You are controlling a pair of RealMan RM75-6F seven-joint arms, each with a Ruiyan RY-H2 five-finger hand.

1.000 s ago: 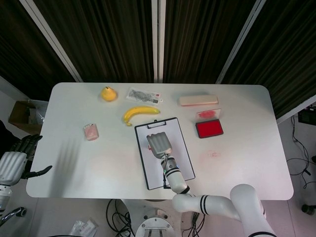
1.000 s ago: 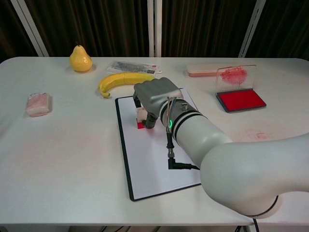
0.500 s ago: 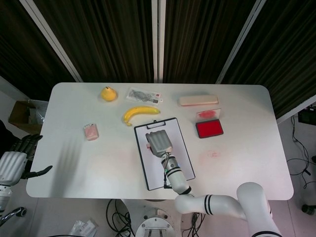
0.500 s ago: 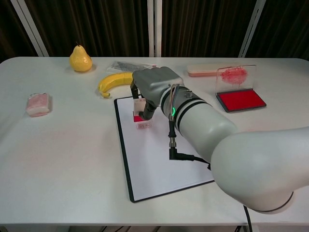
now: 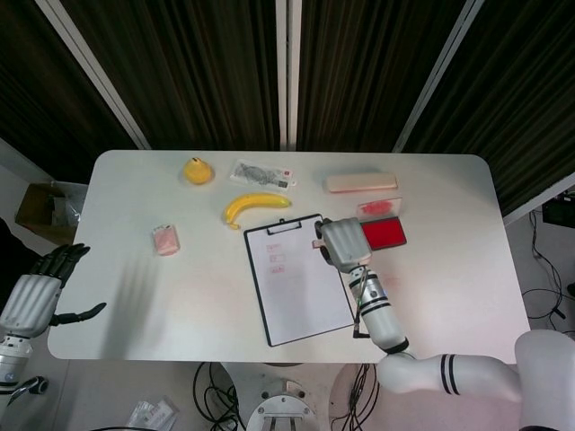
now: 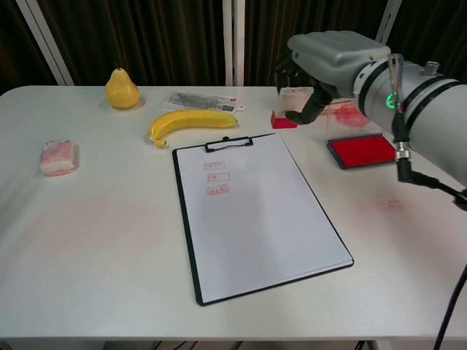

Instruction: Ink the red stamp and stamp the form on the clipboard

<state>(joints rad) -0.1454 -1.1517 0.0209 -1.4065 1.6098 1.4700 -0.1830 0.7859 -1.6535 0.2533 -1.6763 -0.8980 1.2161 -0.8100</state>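
Where the right hand (image 6: pixel 321 62) curls over the red stamp (image 6: pixel 284 117), leaves most of the stamp's pale handle visible in the chest view; shows the red base below the fingers, lifted clear of the table (image 6: pixel 109 233) between the clipboard's top right corner and the ink pad (image 6: pixel 363 151). Pinches the handle between thumb and fingers. Covers the stamp almost entirely in the head view, leaving just a sliver at the hand's left edge. Cuts off the right forearm at the frame's right side in the chest view.

Barely makes it into the head view at the lower left corner: left hand (image 5: pixel 36 292), fingers spread and holding nothing, off the table's edge; not seen in the chest view.

Lies flat near the table's middle: clipboard (image 6: pixel 255 211) with the form (image 6: pixel 263 219), three small red stamp marks in a column near its upper left, too small to read. Stands tilted behind the open ink pad: clear lid (image 6: pixel 355 115), smeared red.

Sits along the far side: pear (image 6: pixel 122 89), flat printed packet (image 6: pixel 201 100) with unreadable print, banana (image 6: pixel 190 122) just above the clipboard's clip, and a pink bar (image 5: pixel 360 182) partly blocked by the right hand in the chest view. Rests apart at the left: small pink wrapped item (image 6: pixel 58 157). Shows faint red smudges on the table right of the clipboard.
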